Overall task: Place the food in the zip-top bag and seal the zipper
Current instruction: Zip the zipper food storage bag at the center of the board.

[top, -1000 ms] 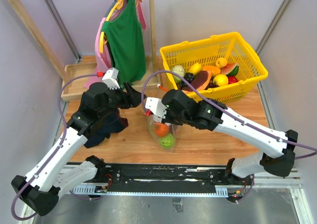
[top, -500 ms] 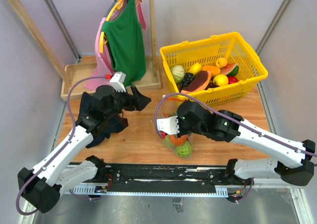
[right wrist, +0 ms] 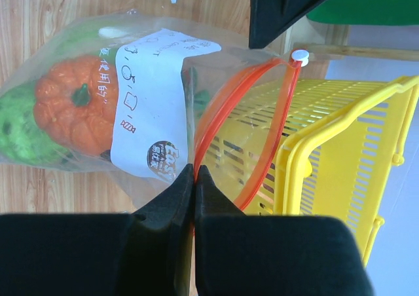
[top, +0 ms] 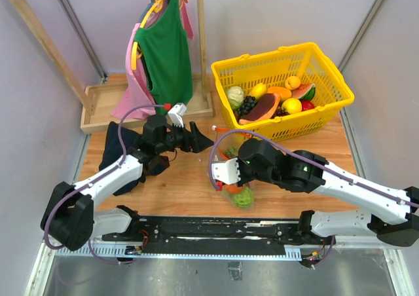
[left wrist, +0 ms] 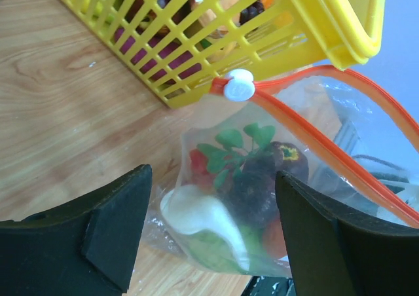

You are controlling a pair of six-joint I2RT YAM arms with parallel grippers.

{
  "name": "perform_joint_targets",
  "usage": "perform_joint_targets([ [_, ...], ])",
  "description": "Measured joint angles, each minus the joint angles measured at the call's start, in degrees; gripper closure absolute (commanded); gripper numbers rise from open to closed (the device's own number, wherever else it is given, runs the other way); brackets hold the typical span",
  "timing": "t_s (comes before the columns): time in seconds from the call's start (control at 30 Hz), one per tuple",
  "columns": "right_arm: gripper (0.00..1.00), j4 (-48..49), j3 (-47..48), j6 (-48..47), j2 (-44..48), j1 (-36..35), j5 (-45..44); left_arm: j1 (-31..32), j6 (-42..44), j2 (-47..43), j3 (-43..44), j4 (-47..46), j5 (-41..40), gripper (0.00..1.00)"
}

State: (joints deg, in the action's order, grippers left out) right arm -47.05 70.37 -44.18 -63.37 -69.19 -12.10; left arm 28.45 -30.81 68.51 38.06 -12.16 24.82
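The clear zip-top bag [top: 237, 192] hangs from my right gripper [top: 229, 177], just in front of the yellow basket. My right gripper [right wrist: 194, 171] is shut on the orange-red zipper [right wrist: 216, 119], whose two strips stand apart, with the white slider [right wrist: 300, 56] at the far end. Inside the bag are an orange pumpkin [right wrist: 75, 106], a green piece [right wrist: 19, 135] and other food behind the white label [right wrist: 154, 112]. My left gripper [top: 204, 141] is open and empty, just left of the bag. In its view [left wrist: 213, 237] the bag [left wrist: 249, 198] sits between the jaws' line, slider [left wrist: 239, 86] above.
The yellow basket [top: 281, 54] with more toy fruit stands at the back right, close behind the bag [left wrist: 327, 27]. A wooden rack with a green top [top: 167, 54] stands at the back left. A dark cloth [top: 121, 155] lies under the left arm.
My left gripper has swung right and lower, up to the bag's left side. My right gripper has carried the bag a little right and nearer, still shut on the zipper.
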Motion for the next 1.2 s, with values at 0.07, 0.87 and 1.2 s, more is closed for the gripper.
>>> perform_joint_targets([
  [0.07, 0.99, 0.26, 0.0, -0.66, 0.57, -0.2, 0.02, 0.0, 0.11, 1.16, 0.0, -1.79, 1.57, 0.21],
  [0.87, 0.99, 1.38, -0.98, -5.57, 1.68, -0.42, -1.57, -7.37, 8.35, 5.53, 0.48, -16.98, 14.1, 0.2],
  [1.2, 0.99, 1.97, -1.44, -7.3, 1.73, -1.36, -2.47, -7.37, 21.42, 9.05, 0.76, -22.82, 24.26, 0.18],
])
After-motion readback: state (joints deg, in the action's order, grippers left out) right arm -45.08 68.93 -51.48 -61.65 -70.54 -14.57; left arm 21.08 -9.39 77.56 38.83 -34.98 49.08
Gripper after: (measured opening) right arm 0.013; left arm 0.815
